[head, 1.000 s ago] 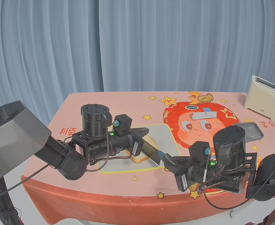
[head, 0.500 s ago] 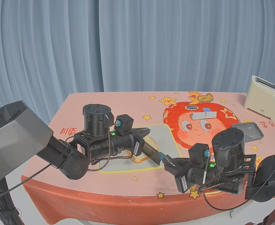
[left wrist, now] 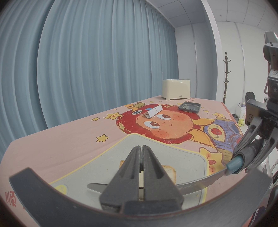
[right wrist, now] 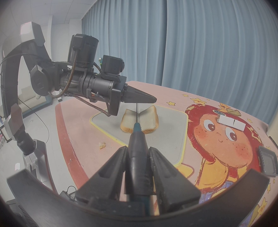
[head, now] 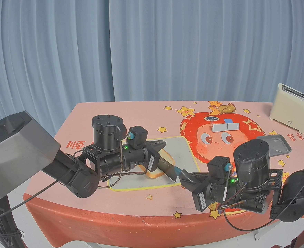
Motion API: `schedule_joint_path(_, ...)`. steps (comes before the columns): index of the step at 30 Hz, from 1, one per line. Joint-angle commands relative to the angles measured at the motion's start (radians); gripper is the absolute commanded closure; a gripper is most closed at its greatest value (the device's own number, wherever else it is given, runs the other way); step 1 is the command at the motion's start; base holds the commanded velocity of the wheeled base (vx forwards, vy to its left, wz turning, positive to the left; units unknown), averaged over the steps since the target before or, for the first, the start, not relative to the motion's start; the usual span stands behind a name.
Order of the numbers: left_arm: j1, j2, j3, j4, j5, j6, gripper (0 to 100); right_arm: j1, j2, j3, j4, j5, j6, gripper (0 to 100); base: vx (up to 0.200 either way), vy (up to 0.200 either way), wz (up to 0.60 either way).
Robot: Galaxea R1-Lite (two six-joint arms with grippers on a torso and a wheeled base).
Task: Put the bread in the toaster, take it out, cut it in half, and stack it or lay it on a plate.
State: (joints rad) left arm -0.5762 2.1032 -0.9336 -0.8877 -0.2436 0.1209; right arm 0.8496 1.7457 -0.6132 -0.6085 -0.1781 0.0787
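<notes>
While the bread point(head: 168, 158) lies flat on the pale cutting mat point(head: 183, 148), the knife point(head: 169, 170) stands on edge across its middle, with a lobe of the slice showing on each side of the blade. Reckoning from the middle of the table point(head: 124, 117), with 12 o'clock pointing away from the robot, the mat sits at about 9 o'clock and the slice rests near the mat's middle.

The right gripper point(head: 184, 176) comes in from about 5 o'clock, its jaws clamped on the knife's dark, teal-tipped handle, and the blade runs from it toward 10 o'clock. The left gripper point(head: 158, 144) reaches in from 8 o'clock, its jaws pressed together with nothing between them. Its tip hangs over the slice, just above the blade; I cannot tell whether it touches the bread.

A small crumb point(head: 149, 197) lies on the cloth near the table's 7 o'clock edge, apart from the mat. The cream toaster point(head: 291, 107) stands at the far corner, at about 2 o'clock. A dark shallow tray point(head: 274, 144) lies at 3 o'clock, well apart from the slice.
</notes>
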Motion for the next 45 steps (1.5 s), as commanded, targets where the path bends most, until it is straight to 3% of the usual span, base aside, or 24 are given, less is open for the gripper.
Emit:
schedule_joint_path(1,0.001,0.011,-0.002,0.003,0.0,0.0,100,0.0,0.005,-0.002,-0.007,-0.001,0.0,100,0.0,0.0,0.0)
schedule_joint_path(12,0.01,-0.049,-0.036,0.003,-0.002,-0.012,100,0.0,0.001,0.003,0.004,-0.003,0.0,100,0.0,0.0,0.0)
schedule_joint_path(22,0.067,-0.057,-0.037,0.004,0.0,-0.007,100,0.0,0.001,0.004,0.006,-0.003,0.0,100,0.0,0.0,0.0)
schedule_joint_path(45,0.067,0.004,0.004,0.003,0.004,-0.001,100,0.0,-0.009,-0.005,-0.005,-0.006,0.0,100,0.0,0.0,0.0)
